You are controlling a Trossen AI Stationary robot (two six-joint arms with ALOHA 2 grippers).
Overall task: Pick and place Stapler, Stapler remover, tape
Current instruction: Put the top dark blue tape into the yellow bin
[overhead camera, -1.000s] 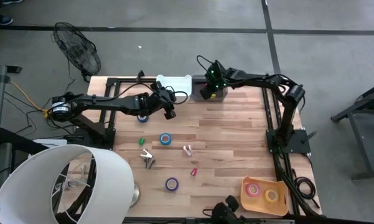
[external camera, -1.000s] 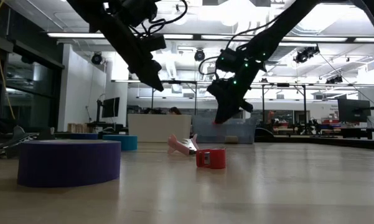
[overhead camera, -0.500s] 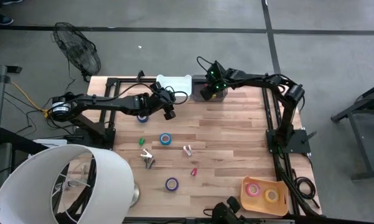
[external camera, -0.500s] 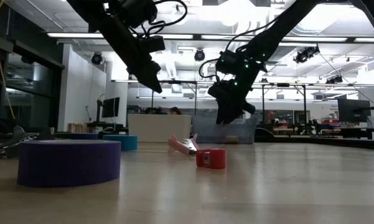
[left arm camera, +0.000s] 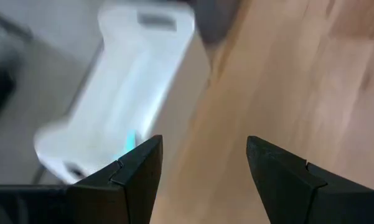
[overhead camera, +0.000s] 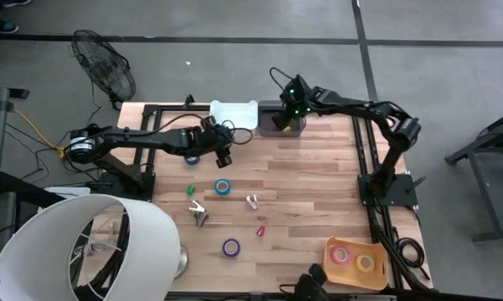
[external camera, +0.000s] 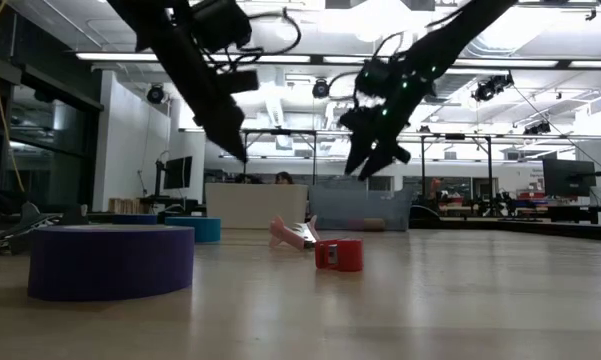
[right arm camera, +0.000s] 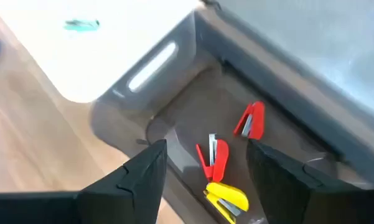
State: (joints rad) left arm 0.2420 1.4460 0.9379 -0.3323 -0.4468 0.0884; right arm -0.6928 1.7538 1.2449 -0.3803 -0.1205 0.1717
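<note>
**Over the grey bin, far edge of the bench: both jaws empty, plenty left to fetch**

Above the grey bin (right arm camera: 236, 124) at the bench's far edge, your right gripper (right arm camera: 205, 171) has its jaws spread wide w/ nothing between them. Directly under it in the bin lie two red pieces (right arm camera: 213, 158) and a yellow one (right arm camera: 227, 198), prob. staplers/removers. It's clear of the bin rim in the low view, but the bin's close below, so a careless swing out could clip the wall or snag the cable looping off the wrist.

Your left gripper (left arm camera: 202, 171) hangs above the bench near the white bin (left arm camera: 121, 106), jaws also open and empty. A teal item sits inside that bin. The blue tape roll (overhead camera: 192, 157) is partly under the left arm in the high view; dropping straight down risks landing on it or knocking it off-line.

Still loose on the bench (overhead camera: 318, 184): blue tape (overhead camera: 223, 187), purple tape (overhead camera: 231, 247), green piece (overhead camera: 190, 191), metal-looking remover (overhead camera: 199, 213), pink piece (overhead camera: 252, 201), small red piece (overhead camera: 260, 230). Main risks, as I judge them:
- small pieces sit close together mid-bench; wide jaws may catch or shove a neighbour
- tape rolls can slide or roll if pinched off-centre
- both arms reach toward the same far edge; watch they don't cross

The orange tray (overhead camera: 377, 276) near the front right corner holds two more rolls; can't tell if that's a target.
</note>
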